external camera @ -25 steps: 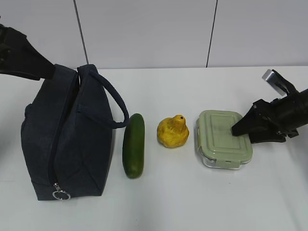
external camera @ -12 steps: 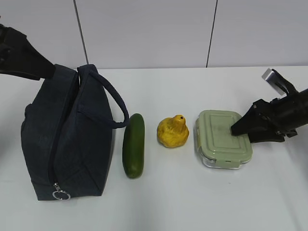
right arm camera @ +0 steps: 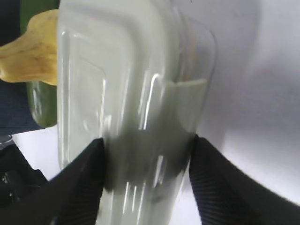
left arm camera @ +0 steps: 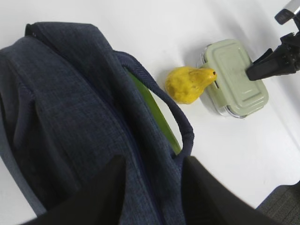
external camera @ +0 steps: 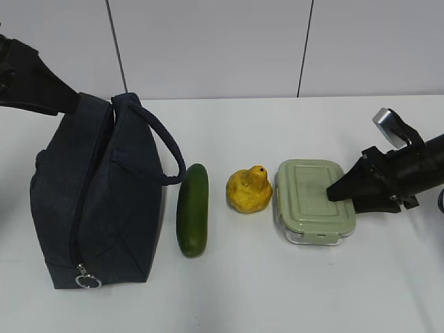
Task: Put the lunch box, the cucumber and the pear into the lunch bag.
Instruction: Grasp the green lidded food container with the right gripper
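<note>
The right gripper [external camera: 338,190] has its two fingers clamped around the lunch box [external camera: 311,200], which sits just beside the pear [external camera: 249,190]. The cucumber [external camera: 193,209] lies between the pear and the lunch bag [external camera: 97,194]. The left gripper [left arm camera: 152,187] holds the bag's fabric at the top.

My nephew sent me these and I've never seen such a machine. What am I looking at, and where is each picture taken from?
It is a two-armed robot at a white table. One picture looks from the front; the other two come from cameras on its wrists. On the table lie a navy lunch bag, a cucumber, a yellow pear and a green-lidded lunch box. The right end effector straddles the lunch box's end, fingers on both sides. The left end effector sits at the bag's top.
</note>
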`<control>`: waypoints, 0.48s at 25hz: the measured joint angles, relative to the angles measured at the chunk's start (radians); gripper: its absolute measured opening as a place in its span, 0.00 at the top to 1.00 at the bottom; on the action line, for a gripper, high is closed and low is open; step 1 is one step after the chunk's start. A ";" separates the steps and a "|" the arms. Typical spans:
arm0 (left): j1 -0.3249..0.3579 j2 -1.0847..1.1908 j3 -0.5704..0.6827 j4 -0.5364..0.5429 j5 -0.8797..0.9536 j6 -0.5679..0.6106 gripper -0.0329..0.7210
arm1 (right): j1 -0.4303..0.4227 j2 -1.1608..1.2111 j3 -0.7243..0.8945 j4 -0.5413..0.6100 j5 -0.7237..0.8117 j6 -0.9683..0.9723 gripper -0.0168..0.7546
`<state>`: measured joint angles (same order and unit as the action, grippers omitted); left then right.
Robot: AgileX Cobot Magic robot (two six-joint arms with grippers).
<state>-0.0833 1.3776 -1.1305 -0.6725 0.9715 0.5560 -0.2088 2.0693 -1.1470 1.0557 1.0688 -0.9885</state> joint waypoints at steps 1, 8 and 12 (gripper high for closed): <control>0.000 0.000 0.000 0.000 0.000 0.000 0.64 | 0.000 0.000 0.000 0.002 0.002 0.000 0.49; 0.000 0.000 0.000 0.000 0.000 0.000 0.64 | 0.000 0.000 -0.002 0.004 0.008 0.001 0.56; 0.000 0.000 0.000 0.000 0.000 0.000 0.64 | 0.000 0.000 -0.002 0.008 0.014 0.001 0.56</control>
<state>-0.0833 1.3776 -1.1305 -0.6725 0.9715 0.5560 -0.2088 2.0693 -1.1491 1.0633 1.0826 -0.9879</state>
